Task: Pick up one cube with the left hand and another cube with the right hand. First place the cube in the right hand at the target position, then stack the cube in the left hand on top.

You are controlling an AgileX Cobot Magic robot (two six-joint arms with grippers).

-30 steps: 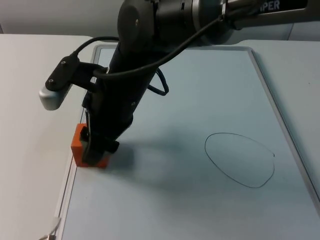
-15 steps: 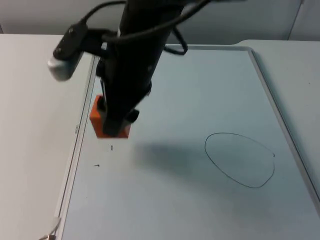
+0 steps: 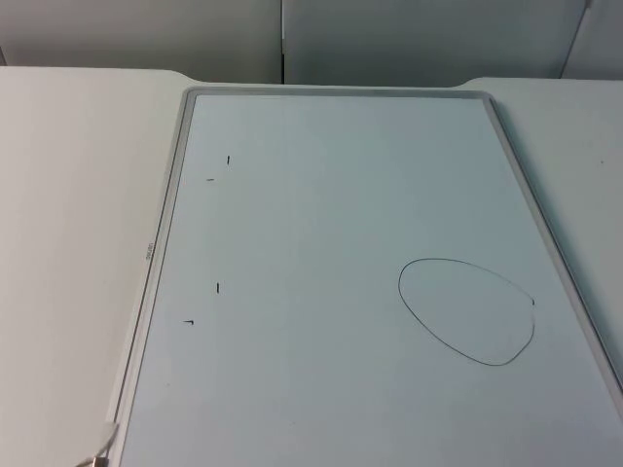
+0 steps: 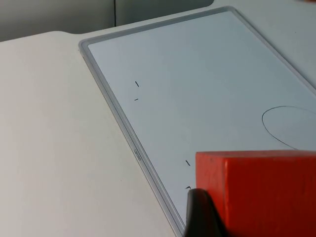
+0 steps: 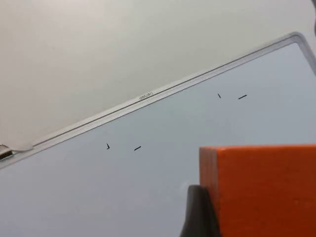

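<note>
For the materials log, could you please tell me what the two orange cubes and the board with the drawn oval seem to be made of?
Left cube, in the left pincer: matte orange, sharp-edged, probably painted wood or plastic.
Right cube, in the right pincer: same flat orange, no visible grain, likewise uncertain.
Board: smooth, faintly glossy white surface with a pale grey, likely metal or plastic, frame; the pen-drawn oval suggests a whiteboard.

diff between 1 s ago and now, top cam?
The arm that gripped an orange cube at the whiteboard's left edge lifted it up and away, out of the top view. The left gripper now holds an orange cube above the whiteboard, and the right gripper holds another orange cube. The drawn oval and small pen marks stayed put; nothing placed yet.
</note>
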